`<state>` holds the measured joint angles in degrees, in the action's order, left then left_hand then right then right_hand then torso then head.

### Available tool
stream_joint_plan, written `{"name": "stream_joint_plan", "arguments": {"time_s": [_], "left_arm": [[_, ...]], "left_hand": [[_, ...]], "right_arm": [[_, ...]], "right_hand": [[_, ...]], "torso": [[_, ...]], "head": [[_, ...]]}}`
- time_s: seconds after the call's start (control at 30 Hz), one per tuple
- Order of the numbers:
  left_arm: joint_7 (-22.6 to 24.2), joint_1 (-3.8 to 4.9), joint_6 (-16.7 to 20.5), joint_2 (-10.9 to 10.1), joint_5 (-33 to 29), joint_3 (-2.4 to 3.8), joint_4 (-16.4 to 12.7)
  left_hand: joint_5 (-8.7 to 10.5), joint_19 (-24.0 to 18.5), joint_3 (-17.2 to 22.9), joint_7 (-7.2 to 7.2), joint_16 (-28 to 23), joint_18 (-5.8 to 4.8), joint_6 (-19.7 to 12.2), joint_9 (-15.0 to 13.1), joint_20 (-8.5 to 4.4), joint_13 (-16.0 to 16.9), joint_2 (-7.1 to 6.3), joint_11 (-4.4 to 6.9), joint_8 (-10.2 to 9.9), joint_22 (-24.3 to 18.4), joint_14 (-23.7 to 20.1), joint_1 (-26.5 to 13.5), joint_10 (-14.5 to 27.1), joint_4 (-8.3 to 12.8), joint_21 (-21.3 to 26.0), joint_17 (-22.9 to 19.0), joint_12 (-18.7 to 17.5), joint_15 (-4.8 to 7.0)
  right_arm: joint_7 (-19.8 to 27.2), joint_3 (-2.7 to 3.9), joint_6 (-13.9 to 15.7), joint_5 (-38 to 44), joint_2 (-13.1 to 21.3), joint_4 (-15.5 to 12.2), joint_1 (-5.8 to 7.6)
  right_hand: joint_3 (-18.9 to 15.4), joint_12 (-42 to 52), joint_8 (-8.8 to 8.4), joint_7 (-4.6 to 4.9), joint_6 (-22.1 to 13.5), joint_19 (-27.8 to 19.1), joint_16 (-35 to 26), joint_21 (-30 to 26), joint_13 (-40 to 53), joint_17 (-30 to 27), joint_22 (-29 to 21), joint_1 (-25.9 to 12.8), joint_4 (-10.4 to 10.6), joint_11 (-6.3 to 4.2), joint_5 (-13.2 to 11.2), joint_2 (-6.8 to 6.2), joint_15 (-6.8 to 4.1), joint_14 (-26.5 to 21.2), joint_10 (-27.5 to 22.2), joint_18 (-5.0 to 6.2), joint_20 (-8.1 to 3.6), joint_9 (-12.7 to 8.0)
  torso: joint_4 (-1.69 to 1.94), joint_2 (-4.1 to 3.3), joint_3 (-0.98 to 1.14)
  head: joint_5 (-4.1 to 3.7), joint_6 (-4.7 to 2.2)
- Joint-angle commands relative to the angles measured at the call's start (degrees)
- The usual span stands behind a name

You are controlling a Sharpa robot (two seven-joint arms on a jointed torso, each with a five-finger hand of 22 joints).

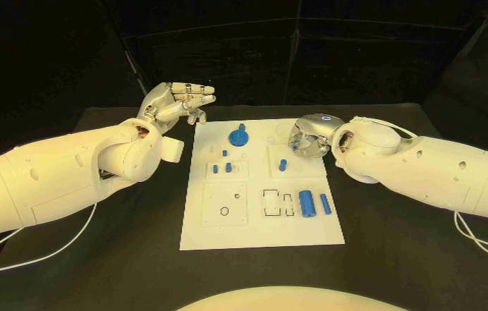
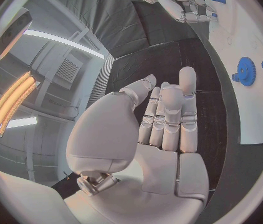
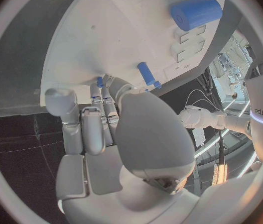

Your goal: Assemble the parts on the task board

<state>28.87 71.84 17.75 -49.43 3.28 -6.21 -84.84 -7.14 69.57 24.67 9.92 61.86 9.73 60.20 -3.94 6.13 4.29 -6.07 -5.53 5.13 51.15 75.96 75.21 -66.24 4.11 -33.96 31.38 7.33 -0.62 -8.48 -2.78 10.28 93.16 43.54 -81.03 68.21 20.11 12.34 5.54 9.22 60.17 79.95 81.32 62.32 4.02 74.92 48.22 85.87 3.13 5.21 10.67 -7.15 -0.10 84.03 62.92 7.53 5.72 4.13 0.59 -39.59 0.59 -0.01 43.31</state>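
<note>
Left hand (image 1: 179, 104) raised off the black table (image 1: 122, 226), just beside the board's far left corner, palm turned sideways, fingers (image 2: 169, 117) straight and pressed together side by side, holding nothing.

White task board (image 1: 259, 237) lies flat mid-table. On it, far part: blue gear (image 1: 239, 137) with a peg standing up. Below that, a few small blue pegs (image 1: 226, 167) in the left middle section; too small to tell whether they stand in holes or lie loose. Near part, right side: blue cylinder (image 1: 305, 203) and a thinner blue pin (image 1: 326, 204) lying side by side, apart, next to cut-out slots.

Right hand (image 1: 310, 137) sits low over the board's far right area, fingers curled down toward the surface. Fingertips hidden under the hand in the head view. Right wrist view: fingers (image 3: 103, 97) close together near a small blue peg (image 3: 148, 74) on the board; cannot tell if they pinch anything.

Dark curtain behind the table.
</note>
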Motion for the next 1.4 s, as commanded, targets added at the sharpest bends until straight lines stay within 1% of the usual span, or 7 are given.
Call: {"name": "stream_joint_plan", "arguments": {"time_s": [0.03,0.3,0.63,0.83,1.0,1.23,1.4], "left_arm": [[0.94,0.07,-0.07,0.0,-0.48,0.04,-0.12],[0.76,0.07,-0.19,-0.03,-0.48,0.04,-0.16],[0.53,0.07,-0.36,-0.06,-0.48,0.04,-0.09],[0.48,0.07,-0.38,-0.07,-0.48,0.04,-0.07],[0.47,0.07,-0.36,-0.07,-0.48,0.04,-0.06],[0.46,0.07,-0.36,-0.11,-0.48,0.04,-0.05],[0.43,0.07,-0.36,-0.14,-0.48,0.04,0.01]], "left_hand": [[0.19,-0.39,0.03,0.01,-0.38,0.74,0.23,0.07,0.18,0.06,0.52,-0.09,0.26,-0.05,-0.42,0.06,-0.37,-0.25,0.18,-0.04,0.33,0.07],[0.19,-0.42,0.03,0.03,-0.43,0.74,0.19,0.08,0.19,0.06,0.59,-0.11,0.25,-0.09,-0.46,0.09,-0.33,-0.26,0.25,-0.11,0.34,0.07],[0.19,-0.42,0.03,0.03,-0.43,0.74,0.19,0.08,0.19,0.06,0.59,-0.11,0.25,-0.09,-0.46,0.09,-0.33,-0.26,0.25,-0.11,0.34,0.07],[0.19,-0.42,0.03,0.03,-0.43,0.74,0.19,0.08,0.19,0.06,0.59,-0.11,0.25,-0.09,-0.46,0.09,-0.33,-0.26,0.25,-0.11,0.34,0.07],[0.2,-0.46,0.03,0.06,-0.53,0.74,0.11,0.09,0.19,0.04,0.63,-0.14,0.21,-0.15,-0.53,0.15,-0.24,-0.25,0.34,-0.25,0.33,0.05],[0.2,-0.46,0.03,0.06,-0.53,0.74,0.11,0.09,0.19,0.04,0.63,-0.14,0.21,-0.15,-0.53,0.15,-0.24,-0.25,0.34,-0.25,0.33,0.05],[0.19,-0.48,0.05,0.07,-0.56,0.74,0.08,0.1,0.2,0.03,0.69,-0.14,0.2,-0.18,-0.56,0.24,-0.18,-0.22,0.4,-0.28,0.33,0.05]], "right_arm": [[-0.24,0.0,-1.26,0.99,-0.21,0.1,-0.06],[-2.0,0.0,-2.71,3.53,-0.49,0.33,-0.27],[-3.67,0.0,-2.6,6.47,-0.57,0.11,-0.44],[-3.27,0.0,-1.95,6.82,-0.73,-0.17,-0.52],[-3.0,0.0,-1.67,6.76,-0.92,-0.41,-0.62],[-3.49,0.0,-0.69,6.59,-0.85,-0.3,-0.67],[-3.78,0.01,0.61,6.57,-0.64,-0.45,-0.68]], "right_hand": [[0.88,-0.18,-0.21,-0.05,0.61,-0.17,0.3,0.77,-0.04,1.49,0.93,0.12,-0.29,-0.05,-0.48,0.04,0.25,3.16,0.67,-0.54,0.04,0.09],[3.06,-0.2,-0.33,-0.24,1.68,-0.13,0.3,2.8,0.01,1.51,3.27,-0.42,-1.23,-0.32,-1.16,0.01,0.06,3.16,1.8,-0.77,-0.07,0.18],[4.05,-0.38,-0.59,-0.25,1.88,-0.26,0.3,3.54,0.0,1.52,4.07,-0.86,-1.76,-0.34,-1.48,-0.22,0.04,3.16,2.05,-0.85,-0.08,0.15],[4.96,-0.29,-0.62,-0.38,2.52,0.17,0.31,5.5,0.12,1.54,6.73,-1.45,-2.26,-0.49,-1.68,-0.29,-0.05,3.16,2.76,-1.24,-0.11,0.23],[5.37,-0.07,-0.38,-0.78,3.67,0.53,0.3,7.15,0.32,1.55,8.89,-2.53,-2.35,-0.88,-2.45,-0.16,-0.34,3.16,3.8,-1.53,-0.26,0.42],[5.83,0.11,0.02,-1.37,5.37,1.71,0.31,10.52,0.63,1.61,13.65,-3.3,-2.63,-1.48,-2.74,0.71,-0.85,3.18,5.27,-2.29,-0.67,0.71],[5.91,0.1,0.09,-1.49,5.8,1.92,0.3,11.21,0.72,1.61,14.59,-3.48,-2.75,-1.63,-2.71,0.97,-0.95,3.19,5.67,-2.44,-0.78,0.79]], "torso": [[-0.01,0.0,-0.02],[-0.01,0.05,-0.03],[-0.04,0.02,-0.01],[-0.06,0.01,-0.03],[-0.05,0.02,-0.02],[0.0,0.06,-0.03],[-0.03,0.05,0.02]], "head": [[0.02,0.07],[-0.03,0.3],[-0.03,0.43],[-0.15,0.49],[-0.21,0.54],[-0.23,0.61],[-0.13,0.6]]}}
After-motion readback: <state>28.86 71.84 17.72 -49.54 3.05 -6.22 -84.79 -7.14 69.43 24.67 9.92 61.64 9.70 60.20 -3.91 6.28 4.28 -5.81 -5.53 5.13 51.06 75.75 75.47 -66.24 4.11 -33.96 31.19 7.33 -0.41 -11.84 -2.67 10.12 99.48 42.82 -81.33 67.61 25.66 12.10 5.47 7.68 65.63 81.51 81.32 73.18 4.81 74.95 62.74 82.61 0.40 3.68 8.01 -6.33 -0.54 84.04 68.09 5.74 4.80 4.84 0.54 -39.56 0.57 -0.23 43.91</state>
